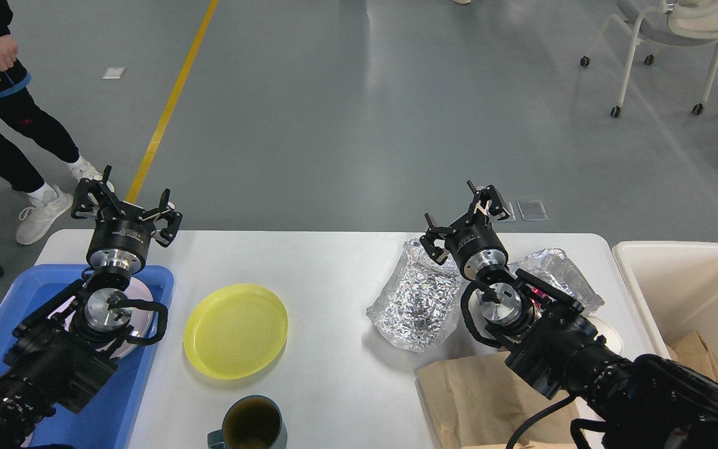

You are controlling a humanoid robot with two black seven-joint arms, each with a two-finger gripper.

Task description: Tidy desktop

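Observation:
The white desktop point(334, 262) fills the lower half of the head view. On it lie a yellow plate point(235, 330), a dark green mug point(251, 424) at the front edge, a crumpled foil tray point(418, 302) and a brown paper bag point(477, 399). My left gripper point(125, 202) is open and empty, raised above the blue tray point(147, 349), which holds a white plate point(138, 305) under my arm. My right gripper point(462, 215) is open and empty, raised over the foil tray's far edge.
A second foil piece point(558, 274) and a white disc point(608, 333) lie behind my right arm. A cream-white bin point(683, 293) with brown paper stands at the right. A person point(4, 112) stands at far left; a wheeled chair point(664, 37) at far right.

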